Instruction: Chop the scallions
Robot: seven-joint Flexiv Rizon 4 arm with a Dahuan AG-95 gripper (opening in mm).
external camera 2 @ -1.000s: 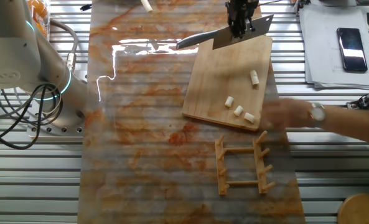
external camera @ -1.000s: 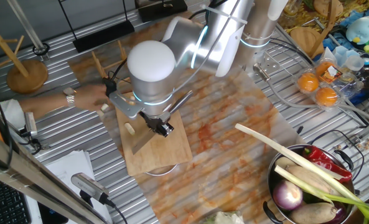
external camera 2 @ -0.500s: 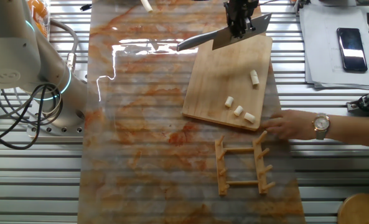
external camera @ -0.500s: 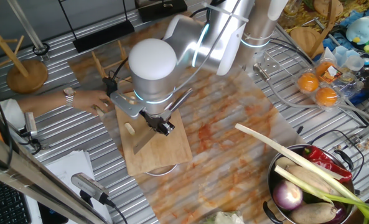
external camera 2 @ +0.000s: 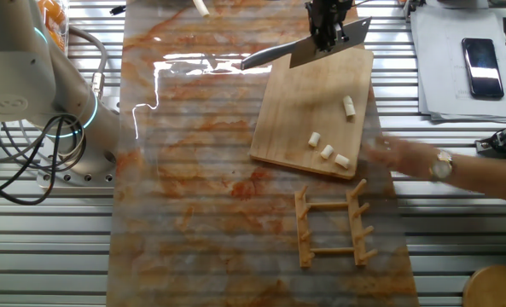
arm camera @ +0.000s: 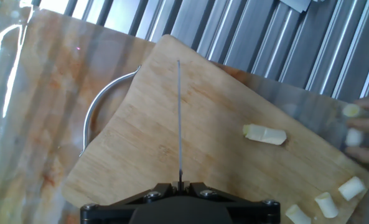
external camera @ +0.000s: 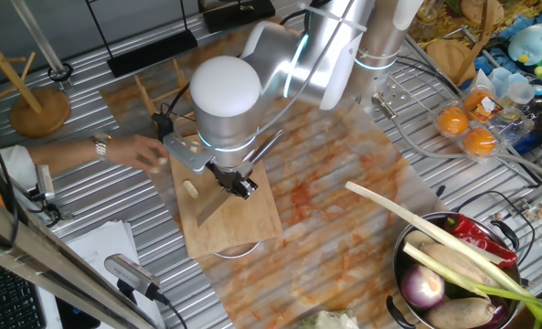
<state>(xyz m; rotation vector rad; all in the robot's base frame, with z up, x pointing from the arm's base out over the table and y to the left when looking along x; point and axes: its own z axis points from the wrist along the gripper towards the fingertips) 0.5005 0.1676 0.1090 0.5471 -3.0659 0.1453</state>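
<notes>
Claw [external camera 2: 328,34] clamped on knife [external camera 2: 308,53], blade held above the far end of the cutting board [external camera 2: 316,111], not touching wood. In the hand view the blade reads as a thin line running down the board's middle, edge-on, with bare wood on both sides of it.

Scallions [external camera 2: 328,152]: 4 short cream chunks on the board. 3 sit in a row close to the board's near edge, 1 lies alone further up near the right edge. In the hand view the lone chunk [arm camera: 264,134] is right of the blade line, well apart from it; 3 more lie at the lower right corner.

Person's hand [external camera 2: 406,156], blurred, with a wristwatch, is at the board's near right corner, just beside the 3-chunk row; contact cannot be told. In the hand view blurred fingers [arm camera: 368,127] show at the right frame edge with 2 more pale pieces by them.

Board sits tilted on the orange-stained mat [external camera 2: 201,170] on the bench; a metal handle shows at its far edge. Wooden rack [external camera 2: 334,226] lies just below the board. Mat left of the board is open.

Pot of vegetables [external camera: 453,274] well apart at the bench corner.
</notes>
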